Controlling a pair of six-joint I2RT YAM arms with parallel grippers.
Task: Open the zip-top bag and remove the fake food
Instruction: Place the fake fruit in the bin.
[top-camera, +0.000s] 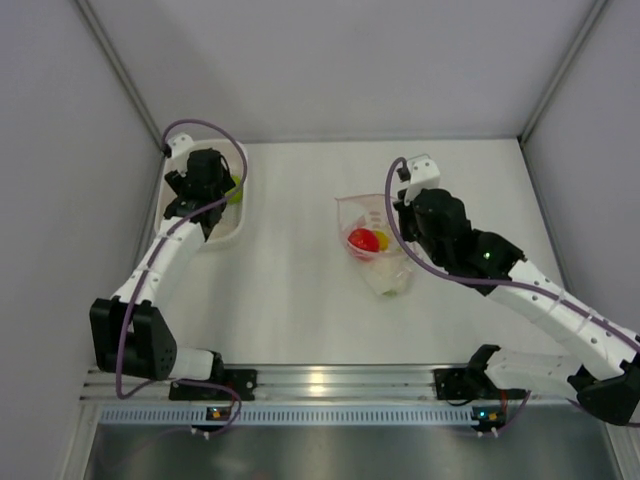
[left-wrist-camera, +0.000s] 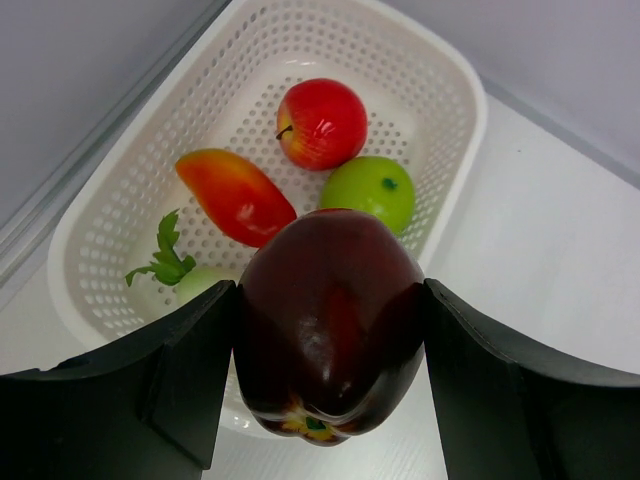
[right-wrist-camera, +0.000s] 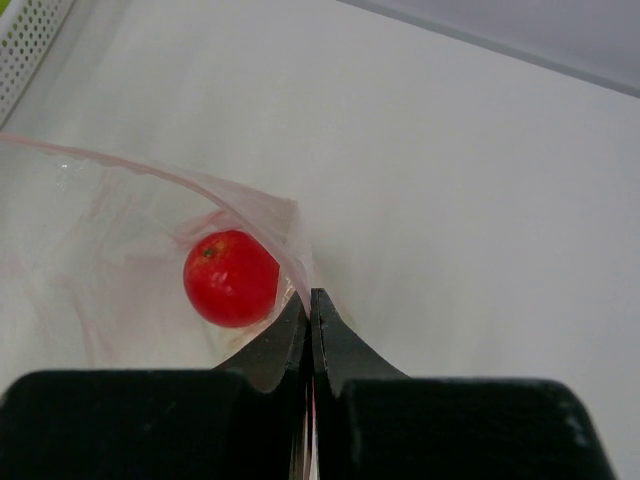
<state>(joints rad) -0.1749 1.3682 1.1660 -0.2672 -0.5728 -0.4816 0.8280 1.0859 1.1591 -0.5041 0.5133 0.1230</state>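
The clear zip-top bag (top-camera: 372, 222) lies open mid-table with a red fruit (top-camera: 362, 239) and a yellow piece (top-camera: 382, 238) inside. My right gripper (top-camera: 398, 212) is shut on the bag's pinkish zip edge; in the right wrist view the fingertips (right-wrist-camera: 311, 305) pinch the bag (right-wrist-camera: 120, 230) beside the red fruit (right-wrist-camera: 231, 278). My left gripper (left-wrist-camera: 328, 370) is shut on a dark purple fruit (left-wrist-camera: 328, 320), held above the near rim of the white basket (left-wrist-camera: 440, 80). In the basket lie a red apple (left-wrist-camera: 321, 122), a green apple (left-wrist-camera: 368, 192), an orange-red fruit (left-wrist-camera: 236, 195) and a radish with green leaves (left-wrist-camera: 180, 270).
The white perforated basket (top-camera: 243, 185) stands at the far left against the wall, under my left gripper (top-camera: 212, 196). Its corner shows in the right wrist view (right-wrist-camera: 25, 35). Grey walls close in the table at the left, back and right.
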